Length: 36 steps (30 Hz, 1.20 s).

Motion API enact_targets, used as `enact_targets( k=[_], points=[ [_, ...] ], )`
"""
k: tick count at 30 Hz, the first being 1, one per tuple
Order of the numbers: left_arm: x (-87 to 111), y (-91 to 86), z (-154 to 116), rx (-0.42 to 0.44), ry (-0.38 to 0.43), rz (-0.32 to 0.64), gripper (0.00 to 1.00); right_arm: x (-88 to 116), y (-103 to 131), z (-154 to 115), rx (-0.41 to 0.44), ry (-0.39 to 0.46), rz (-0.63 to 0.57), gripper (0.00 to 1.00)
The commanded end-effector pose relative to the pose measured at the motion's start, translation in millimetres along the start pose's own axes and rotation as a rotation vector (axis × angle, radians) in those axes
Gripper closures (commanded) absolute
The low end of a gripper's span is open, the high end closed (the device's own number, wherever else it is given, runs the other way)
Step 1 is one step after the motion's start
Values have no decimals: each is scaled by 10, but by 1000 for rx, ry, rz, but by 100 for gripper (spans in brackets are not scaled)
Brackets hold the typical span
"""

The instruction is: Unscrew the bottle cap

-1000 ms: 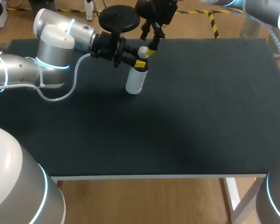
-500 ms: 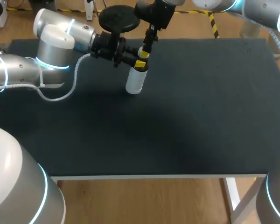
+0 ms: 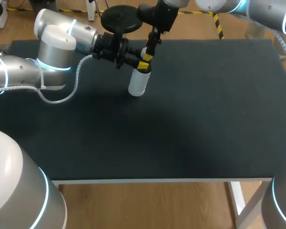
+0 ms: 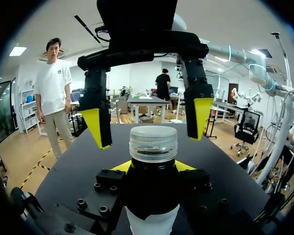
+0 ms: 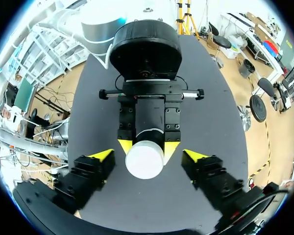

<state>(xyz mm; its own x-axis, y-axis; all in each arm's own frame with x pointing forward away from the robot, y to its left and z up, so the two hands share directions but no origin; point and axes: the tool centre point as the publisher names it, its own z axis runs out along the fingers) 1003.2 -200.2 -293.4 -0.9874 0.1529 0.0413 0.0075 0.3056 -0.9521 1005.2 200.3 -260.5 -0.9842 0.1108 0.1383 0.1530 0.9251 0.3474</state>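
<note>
A white bottle (image 3: pixel 137 85) stands upright at the back of the black table (image 3: pixel 205 124). My left gripper (image 3: pixel 141 65) comes in from the side and is shut on the bottle's dark upper part, just below the cap. In the left wrist view the ribbed clear cap (image 4: pixel 153 143) rises right above the left gripper (image 4: pixel 153 167). My right gripper (image 5: pixel 148 156) hangs over the bottle from above, open. One of its yellow fingertips (image 4: pixel 96 127) stands on each side of the cap (image 5: pixel 144 159), with a gap on both sides.
The black round body of my left arm's wrist (image 3: pixel 121 19) sits behind the bottle, close to my right arm (image 3: pixel 161 12). The table stretches bare to the front and right of the bottle.
My right gripper has turned, so its fingers now straddle the cap. They have drawn slightly closer together. The left gripper and bottle have stayed put.
</note>
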Motion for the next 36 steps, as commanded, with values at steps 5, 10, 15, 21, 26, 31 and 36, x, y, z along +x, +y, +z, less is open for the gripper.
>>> enact_targets(
  k=[5,10,15,21,26,31,36],
  points=[
    [-13,13,3,1,3,0,100,-5,-2,-21,4,6,-45,100],
    [-13,13,3,1,3,0,100,13,0,-38,15,13,-114,100],
    [-13,13,3,1,3,0,100,33,9,-53,35,32,-201,100],
    [-13,13,3,1,3,0,100,45,15,-56,42,29,-332,100],
    [-13,13,3,1,3,0,100,37,47,-113,-17,-19,-426,100],
    [-13,13,3,1,3,0,100,29,56,-217,-47,-39,-431,100],
    [-13,13,3,1,3,0,100,-71,-35,-472,-63,-90,-394,100]
  ],
)
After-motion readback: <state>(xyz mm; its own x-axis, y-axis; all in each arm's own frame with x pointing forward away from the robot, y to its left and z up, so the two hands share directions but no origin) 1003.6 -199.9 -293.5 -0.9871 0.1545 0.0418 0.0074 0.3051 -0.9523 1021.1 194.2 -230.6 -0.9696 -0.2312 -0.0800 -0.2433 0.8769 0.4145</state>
